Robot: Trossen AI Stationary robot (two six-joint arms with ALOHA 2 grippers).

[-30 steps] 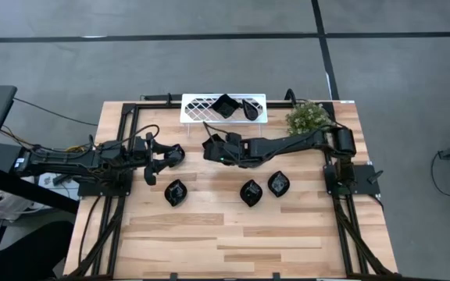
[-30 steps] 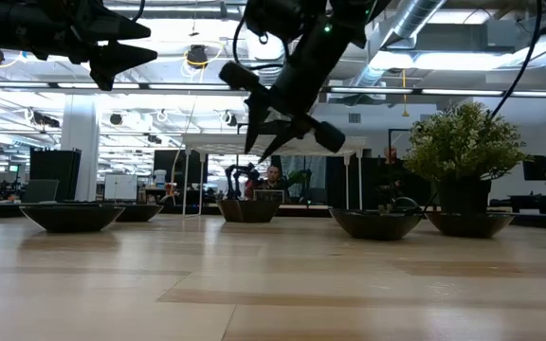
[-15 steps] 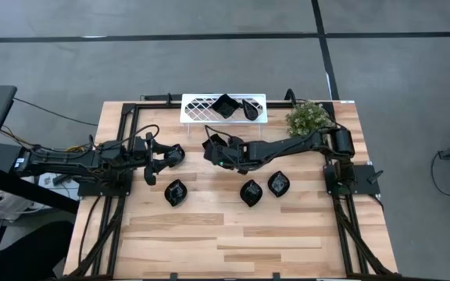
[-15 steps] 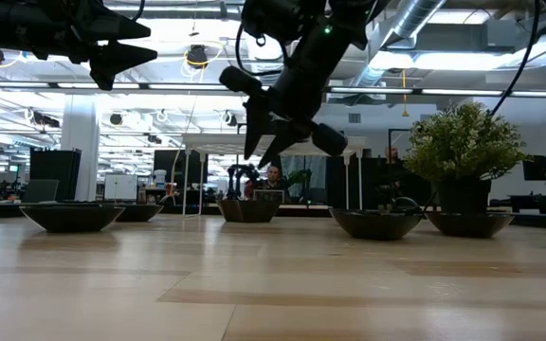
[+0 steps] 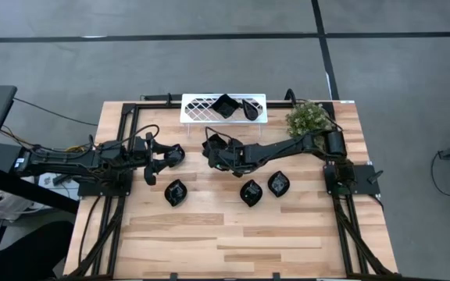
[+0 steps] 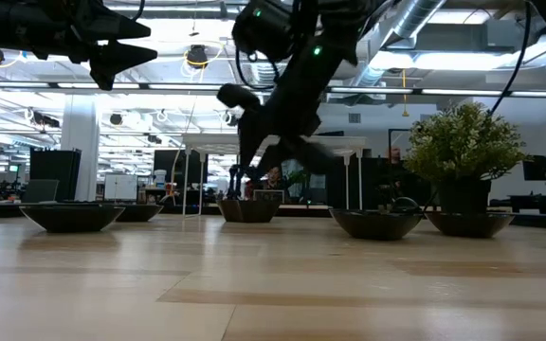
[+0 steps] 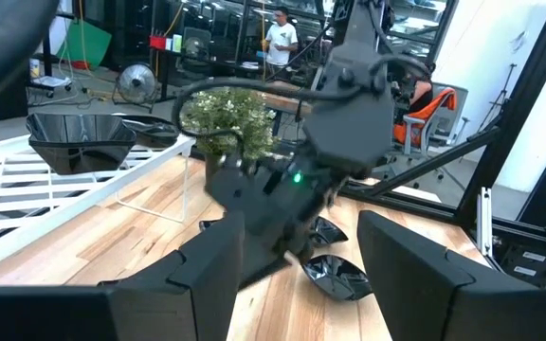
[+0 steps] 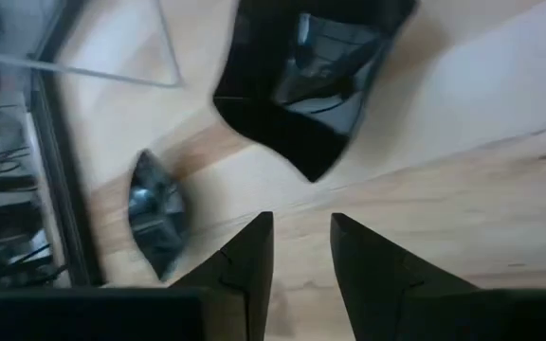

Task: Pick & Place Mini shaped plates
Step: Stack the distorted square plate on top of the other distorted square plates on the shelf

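Observation:
Three mini shaped plates, glossy black, lie on the wooden table: one (image 5: 176, 192) on the left, two (image 5: 250, 192) (image 5: 278, 183) right of centre. Two more (image 5: 225, 106) (image 5: 250, 109) sit in the white lattice tray (image 5: 198, 109) at the far edge. My right gripper (image 5: 212, 144) hangs open over the table's middle, slanting down. Another plate (image 8: 301, 76) lies on the table ahead of its fingertips, and a leaf-shaped plate (image 8: 154, 213) lies off to one side. My left gripper (image 5: 166, 162) waits open above the table's left part with nothing between its fingers.
A small potted plant (image 5: 307, 117) stands at the far right, next to the tray. Black frame rails (image 5: 127, 148) run along the table's left, right and far sides. The near half of the wooden top (image 5: 233, 242) is bare wood.
My right gripper has sunk toward the plate below it and rolled about its own pointing line. The gap between its fingers looks unchanged. The plates and my left arm have kept still.

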